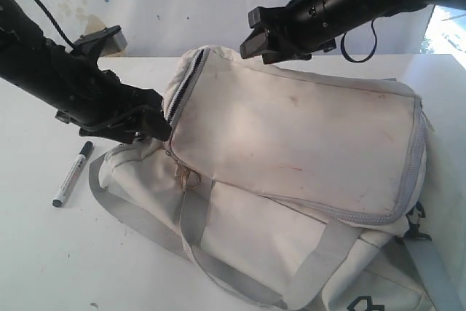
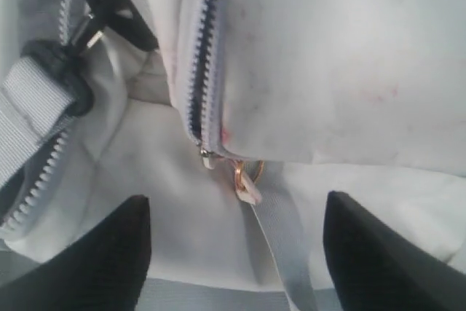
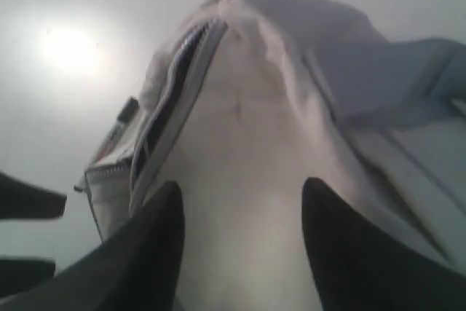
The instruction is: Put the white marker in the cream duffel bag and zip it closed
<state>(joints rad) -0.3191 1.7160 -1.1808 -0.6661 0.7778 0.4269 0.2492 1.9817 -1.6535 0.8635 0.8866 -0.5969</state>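
Observation:
The cream duffel bag (image 1: 291, 136) lies across the middle of the white table. The white marker (image 1: 73, 174) with its black cap lies on the table to the left of the bag, outside it. My left gripper (image 1: 156, 130) is at the bag's left end and stands open. In the left wrist view its fingers (image 2: 109, 253) flank a grey webbing strap just short of the gold-ringed zipper pull (image 2: 245, 180). My right gripper (image 1: 260, 43) hovers open above the bag's top rear edge with nothing between its fingers (image 3: 149, 253). The end zipper (image 3: 169, 103) gapes partly open.
Grey webbing handles (image 1: 195, 232) trail from the bag's front toward the table's near edge. A black clip (image 1: 413, 232) sits at the bag's right end, and a black buckle (image 2: 62, 71) with a grey strap lies by the left gripper. A wall stands close behind.

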